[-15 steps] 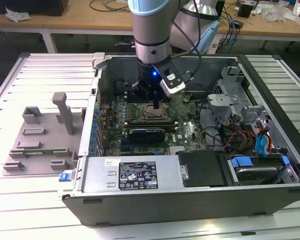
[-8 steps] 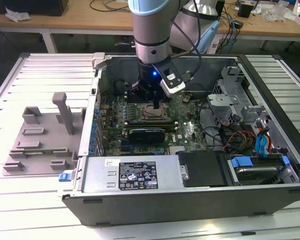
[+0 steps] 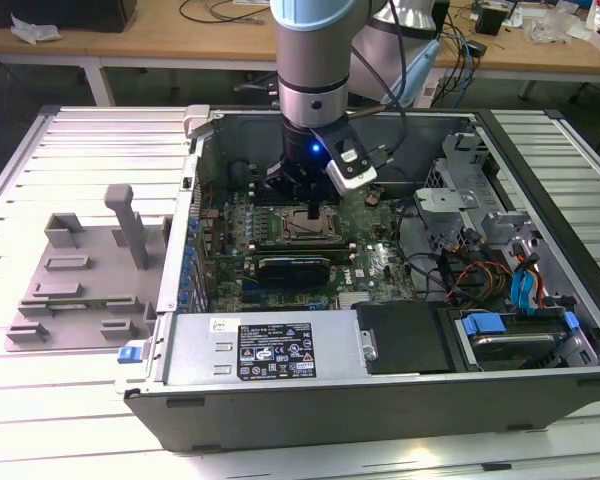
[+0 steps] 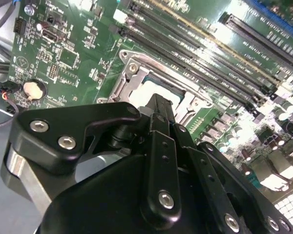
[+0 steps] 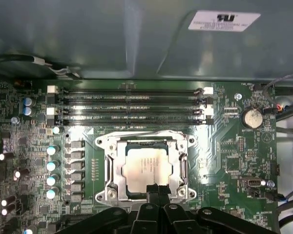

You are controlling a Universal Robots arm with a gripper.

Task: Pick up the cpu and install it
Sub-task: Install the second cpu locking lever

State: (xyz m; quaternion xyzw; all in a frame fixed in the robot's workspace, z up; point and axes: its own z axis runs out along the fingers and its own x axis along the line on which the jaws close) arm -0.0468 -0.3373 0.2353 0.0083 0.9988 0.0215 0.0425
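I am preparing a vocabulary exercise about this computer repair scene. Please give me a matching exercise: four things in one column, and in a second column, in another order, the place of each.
Things:
1. cpu
2. gripper
3. grey plastic tray
4. round coin battery

Places:
A. on the slatted table, outside the case, on the exterior view's left
B. lying in the metal socket frame on the motherboard
C. on the green board, to one side of the memory slots
D. directly above the socket, inside the open case

Pairs: 1-B, 2-D, 3-A, 4-C
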